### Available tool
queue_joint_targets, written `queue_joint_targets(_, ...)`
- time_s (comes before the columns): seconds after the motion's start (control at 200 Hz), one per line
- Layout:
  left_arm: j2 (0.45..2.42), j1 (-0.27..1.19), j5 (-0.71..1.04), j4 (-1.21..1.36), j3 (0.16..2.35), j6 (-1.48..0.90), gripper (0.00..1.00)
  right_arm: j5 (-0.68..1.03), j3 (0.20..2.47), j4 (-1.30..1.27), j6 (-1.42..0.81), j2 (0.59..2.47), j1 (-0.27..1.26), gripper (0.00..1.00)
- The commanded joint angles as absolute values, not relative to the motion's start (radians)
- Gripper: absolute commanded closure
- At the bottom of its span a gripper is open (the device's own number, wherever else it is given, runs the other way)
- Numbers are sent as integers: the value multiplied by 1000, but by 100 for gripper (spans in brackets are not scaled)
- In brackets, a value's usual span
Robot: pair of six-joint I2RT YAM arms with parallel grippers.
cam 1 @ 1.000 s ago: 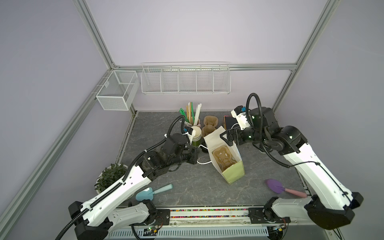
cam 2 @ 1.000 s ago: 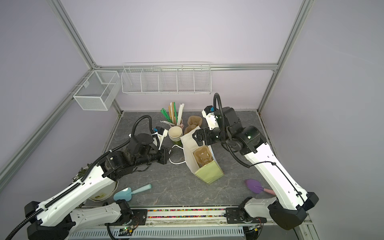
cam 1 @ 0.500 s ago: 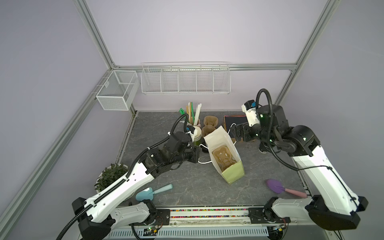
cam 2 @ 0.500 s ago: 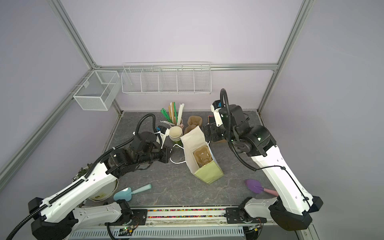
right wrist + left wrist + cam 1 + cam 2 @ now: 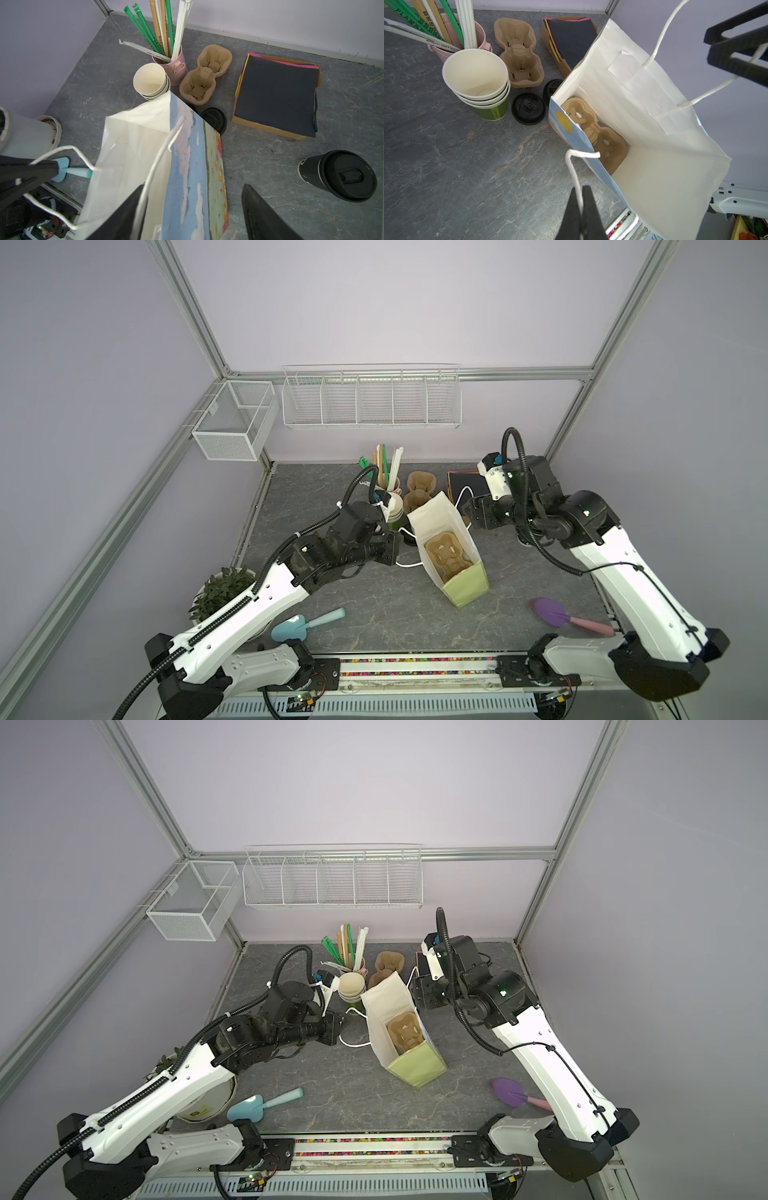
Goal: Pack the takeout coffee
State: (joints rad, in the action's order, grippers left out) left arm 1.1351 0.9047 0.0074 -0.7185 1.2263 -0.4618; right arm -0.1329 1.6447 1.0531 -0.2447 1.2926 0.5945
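The takeout coffee (image 5: 336,176), a dark paper cup with a black lid, stands on the table to one side of the bag, seen clearly only in the right wrist view. In both top views the white paper bag (image 5: 451,593) (image 5: 388,1002) stands open in the middle with a brown cup carrier (image 5: 593,128) inside. My left gripper (image 5: 581,199) (image 5: 395,549) is shut on the bag's near string handle (image 5: 572,166). On the opposite side my right gripper (image 5: 193,207) (image 5: 469,514) is open, its fingers either side of the bag's wall and other handle (image 5: 164,149).
A stack of lidless green cups (image 5: 477,83), loose black lids (image 5: 528,108), a pink pot of straws (image 5: 170,62), an empty carrier (image 5: 205,76) and a box of napkins (image 5: 276,93) crowd the back. In front lie a blue scoop (image 5: 303,622) and a purple scoop (image 5: 557,614). A plant pot (image 5: 220,597) stands left.
The right arm's body has shifted to the right while its gripper stays at the bag, and its jaws have narrowed somewhat. The left gripper keeps hold of its handle.
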Motion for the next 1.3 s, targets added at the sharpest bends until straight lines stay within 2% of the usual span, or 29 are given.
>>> queue_joint_targets(0.0, 1126, 910, -9, -744, 1238, -445, 100, -90, 1614, 1007, -247, 1248, 564, 39)
queue_joint_targets(0.16, 1127, 910, -11, -740, 1237, -445, 100, -53, 1571, 974, -243, 1234, 522, 57)
queue_joint_targets(0.27, 1126, 910, -22, -739, 1236, -444, 100, -33, 1542, 966, -253, 1219, 496, 65)
queue_joint_targets(0.49, 1127, 910, -38, -739, 1235, -438, 100, 0, 1476, 908, -272, 1179, 437, 72)
queue_joint_targets(0.665, 1128, 909, -51, -741, 1242, -427, 100, 27, 1430, 884, -297, 1151, 400, 85)
queue_joint_targets(0.84, 1126, 907, -58, -735, 1237, -419, 100, 42, 1373, 861, -313, 1129, 378, 93)
queue_joint_targets(1.294, 1085, 862, -22, -620, 1077, -449, 100, 90, 1182, 781, -359, 1084, 357, 93)
